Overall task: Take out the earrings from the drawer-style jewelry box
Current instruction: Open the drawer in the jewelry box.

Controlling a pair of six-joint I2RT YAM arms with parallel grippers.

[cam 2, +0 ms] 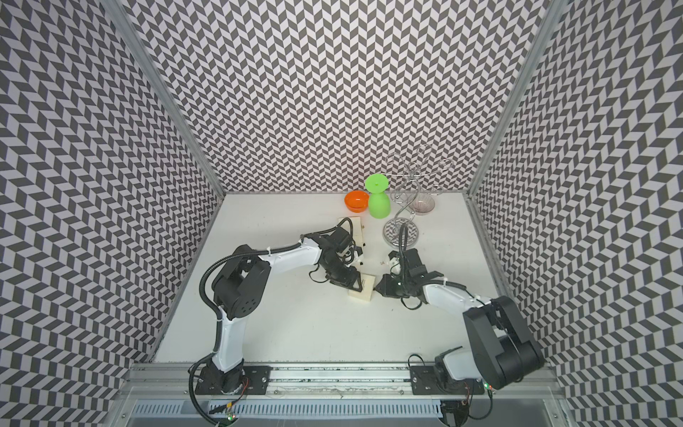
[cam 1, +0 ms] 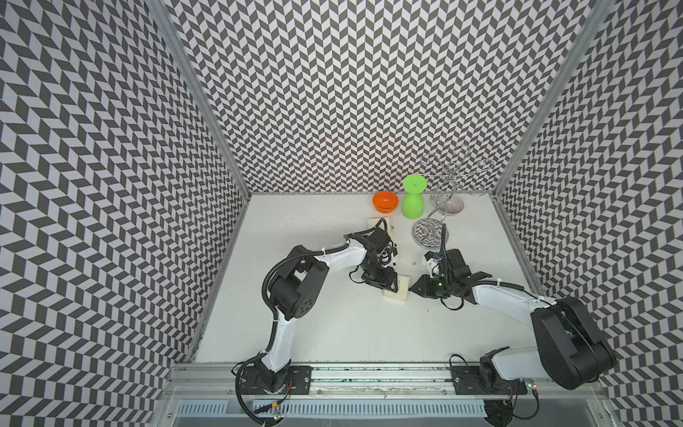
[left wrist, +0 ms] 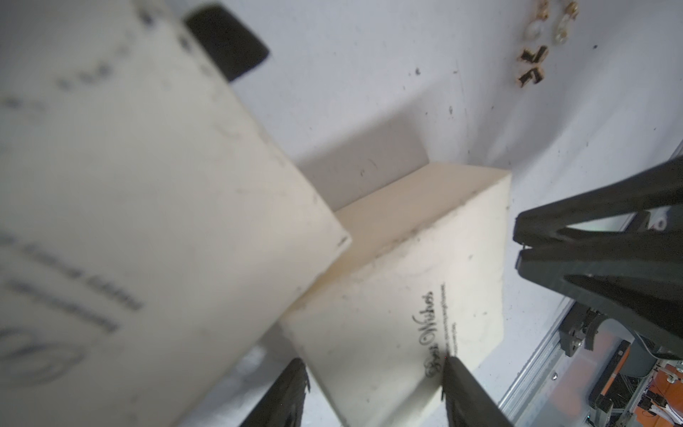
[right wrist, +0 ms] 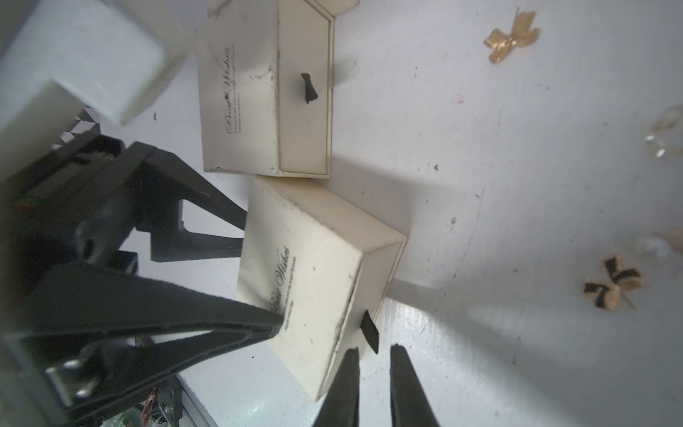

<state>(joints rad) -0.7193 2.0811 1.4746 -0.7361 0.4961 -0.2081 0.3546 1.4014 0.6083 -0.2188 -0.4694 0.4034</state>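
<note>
Earrings [right wrist: 613, 283] lay scattered on the white surface [right wrist: 480, 222], outside the jewelry box [right wrist: 306, 258]. The wrist views showed their bow shapes, while both top views reduced them to specks. Left pincer [left wrist: 373, 362] was clamped across the box. Right pincer [right wrist: 375, 349], its fingers slightly apart and empty, sat just beside the black pull tab [right wrist: 369, 329], clear only in the right wrist view.

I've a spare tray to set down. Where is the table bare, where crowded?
Bare: the table between the front rail and the near cream box; also its back-left corner beside the orange bowl. Crowded: back right, around the green cup and wire stands.
</note>
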